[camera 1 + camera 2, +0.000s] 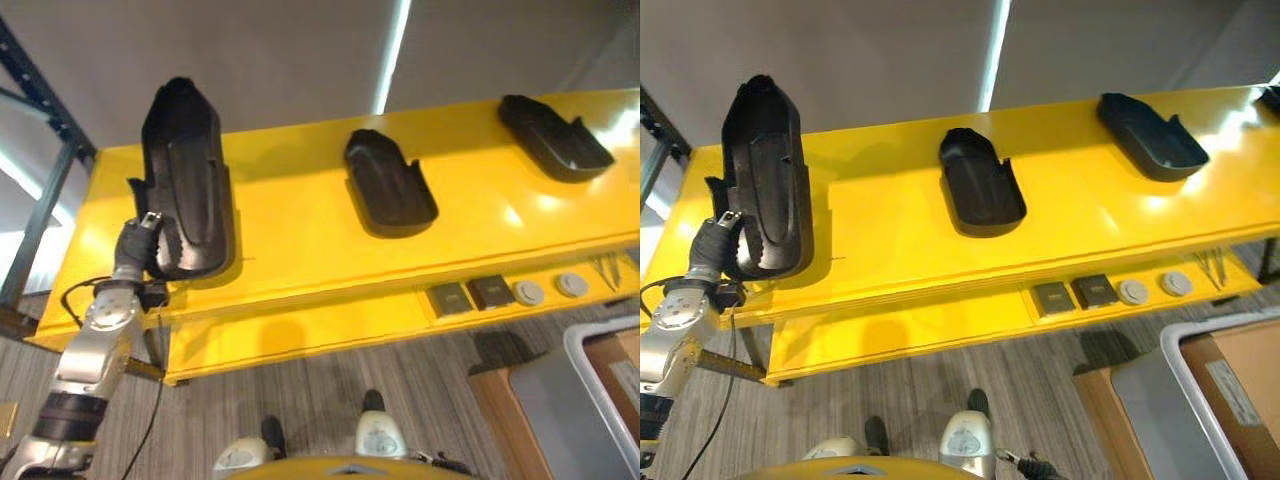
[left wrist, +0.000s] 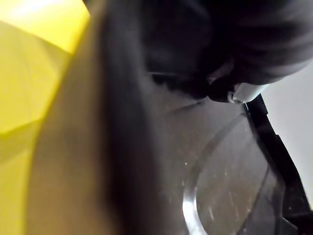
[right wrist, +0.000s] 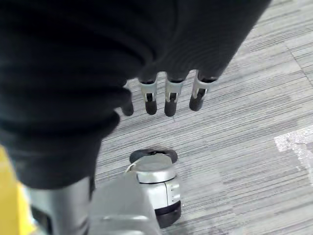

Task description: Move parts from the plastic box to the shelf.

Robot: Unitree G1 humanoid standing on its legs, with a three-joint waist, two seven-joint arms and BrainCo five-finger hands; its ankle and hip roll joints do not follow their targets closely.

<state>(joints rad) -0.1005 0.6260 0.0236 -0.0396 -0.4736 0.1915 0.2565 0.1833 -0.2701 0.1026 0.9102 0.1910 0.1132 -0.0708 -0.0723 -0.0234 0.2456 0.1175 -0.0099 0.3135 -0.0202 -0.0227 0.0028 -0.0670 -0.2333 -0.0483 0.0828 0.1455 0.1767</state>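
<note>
Yellow fills the middle of the frame: a long shelf (image 1: 900,235) with two black plastic parts lying on it and a third held above it, well apart from one another. The largest part (image 1: 765,180) is at the upper left, another (image 1: 982,185) near the middle, and a third (image 1: 1152,135) toward the upper right. The left hand (image 1: 715,248) comes in from the lower left and grips the near end of the large part; its fingers are closed on the edge. The right hand (image 3: 168,95) hangs over the grey floor with fingers straight and holding nothing. At the lower right corner a pale plastic box (image 1: 1185,375) shows by its rim. By my reading, this is the placing step: the large part is still held above the shelf. Next, the left hand would need to set it down, let go and draw clear without dragging the part off the edge.
</note>
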